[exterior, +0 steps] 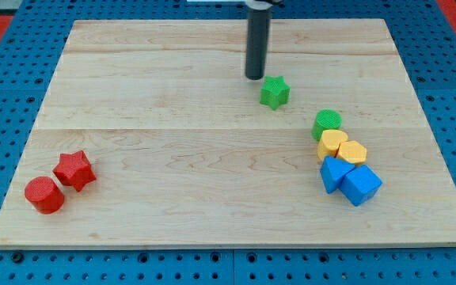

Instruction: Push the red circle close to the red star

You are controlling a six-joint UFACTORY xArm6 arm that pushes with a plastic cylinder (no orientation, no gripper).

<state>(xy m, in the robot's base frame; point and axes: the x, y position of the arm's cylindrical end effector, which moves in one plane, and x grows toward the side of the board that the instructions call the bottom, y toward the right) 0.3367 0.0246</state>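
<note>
Red circle (44, 195), red star (74, 169), green star (275, 92), pale wood board (172, 119), dark rod (256, 43)

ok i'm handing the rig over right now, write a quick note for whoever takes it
My tip: near the view's top centre, just up and left of the green star, far from both red blocks. No hand on this arm.
Red blocks: red circle and red star sit at the view's bottom left, side by side and about touching.
Done: the circle already lies close to the star.
Left: likely pushing the green star over to the green block.
Elsewhere: a green block, two yellow blocks and two blue blocks cluster at the view's right.
</note>
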